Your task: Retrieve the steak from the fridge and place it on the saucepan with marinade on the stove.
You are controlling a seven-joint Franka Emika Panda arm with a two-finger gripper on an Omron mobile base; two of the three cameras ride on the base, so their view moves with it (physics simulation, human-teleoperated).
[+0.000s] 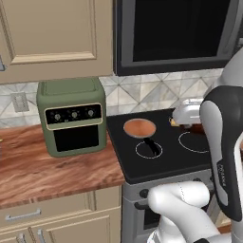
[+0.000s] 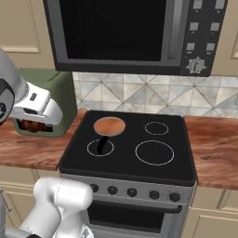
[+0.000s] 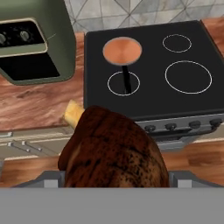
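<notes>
My gripper (image 2: 31, 123) is shut on the steak (image 3: 114, 151), a dark red-brown lump with a pale edge, big and close in the hand view. It hangs over the floor, in front of the stove and the wood counter. From the left base view, the steak (image 1: 195, 127) shows under the white hand, over the right side of the stove (image 1: 161, 163). The saucepan (image 1: 140, 127) (image 2: 109, 126) (image 3: 122, 50) sits by the rear left burner, its black handle pointing to the front. The orange-brown marinade (image 3: 122, 49) covers its inside. The fridge is out of view.
A green countertop oven (image 1: 72, 116) (image 3: 30, 39) stands on the wood counter (image 1: 42, 171) left of the stove. A black microwave (image 2: 125, 32) hangs over the cooktop. Dark knobs (image 2: 133, 192) line the stove's grey front. More counter (image 2: 214, 148) lies to the right.
</notes>
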